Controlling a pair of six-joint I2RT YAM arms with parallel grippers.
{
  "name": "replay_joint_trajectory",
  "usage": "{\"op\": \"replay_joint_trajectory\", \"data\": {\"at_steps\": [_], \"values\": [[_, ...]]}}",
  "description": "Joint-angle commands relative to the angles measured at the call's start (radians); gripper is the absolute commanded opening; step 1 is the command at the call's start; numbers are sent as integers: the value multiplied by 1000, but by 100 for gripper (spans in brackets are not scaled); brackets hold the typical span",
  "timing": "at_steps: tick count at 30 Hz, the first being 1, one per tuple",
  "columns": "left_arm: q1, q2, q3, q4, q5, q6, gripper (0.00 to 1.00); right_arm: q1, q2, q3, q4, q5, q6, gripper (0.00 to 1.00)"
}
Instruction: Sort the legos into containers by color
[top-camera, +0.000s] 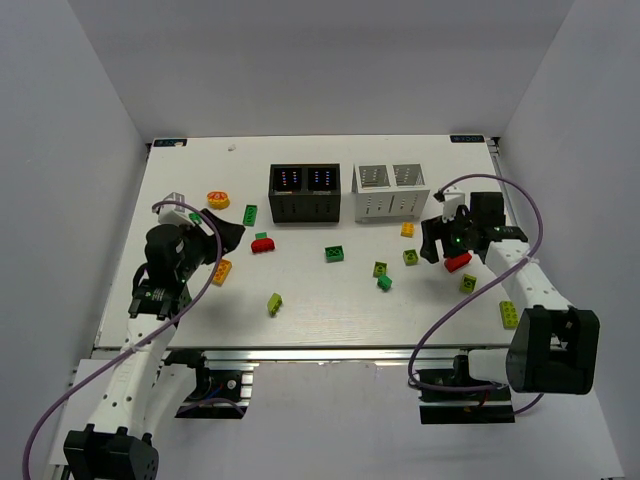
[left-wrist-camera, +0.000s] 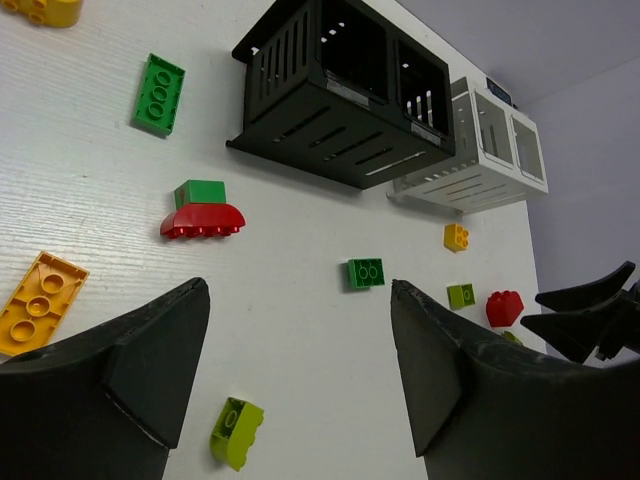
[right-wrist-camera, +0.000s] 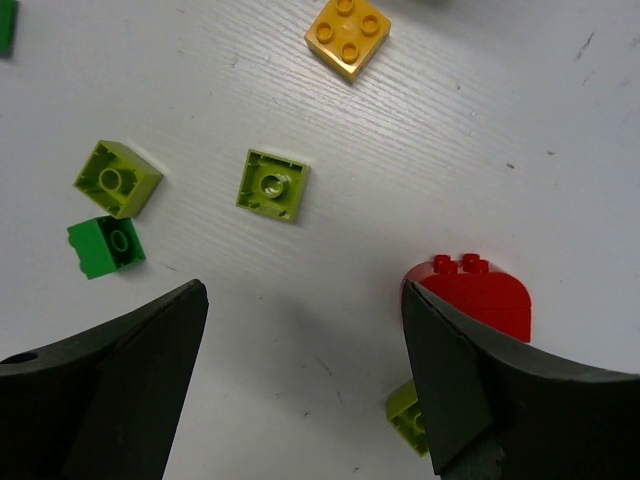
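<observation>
Several legos lie scattered on the white table (top-camera: 300, 320). The black container (top-camera: 303, 193) and the white container (top-camera: 391, 190) stand side by side at the back. My left gripper (left-wrist-camera: 298, 290) is open and holds nothing. Ahead of it lie a red rounded brick (left-wrist-camera: 203, 222) with a green one (left-wrist-camera: 200, 192) against it, a green square brick (left-wrist-camera: 365, 272) and a lime brick (left-wrist-camera: 237, 433). My right gripper (right-wrist-camera: 305, 290) is open over bare table. A red rounded brick (right-wrist-camera: 480, 295) lies just beyond its right finger, outside the jaws.
An orange flat brick (left-wrist-camera: 38, 300) and a long green brick (left-wrist-camera: 158, 94) lie near the left gripper. Near the right gripper lie two lime bricks (right-wrist-camera: 273, 184) (right-wrist-camera: 117, 178), a green brick (right-wrist-camera: 105, 247) and an orange brick (right-wrist-camera: 347, 35). A yellow-lime brick (top-camera: 509, 314) sits by the right arm.
</observation>
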Motion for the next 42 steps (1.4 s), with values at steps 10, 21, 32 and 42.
{"op": "replay_joint_trajectory", "data": {"at_steps": [10, 21, 32, 42], "values": [[0, -68, 5, -13, 10, -26, 83, 52, 153, 35, 84, -76, -48, 88], [0, -84, -5, -33, 1, -64, 84, 188, 230, -22, 332, 197, 126, 82], [1, -111, -14, -59, -14, -67, 84, 204, 291, -40, 346, 245, 115, 65], [0, -88, -27, -27, -10, -66, 84, 210, 302, -48, 322, 214, 103, 54]]}}
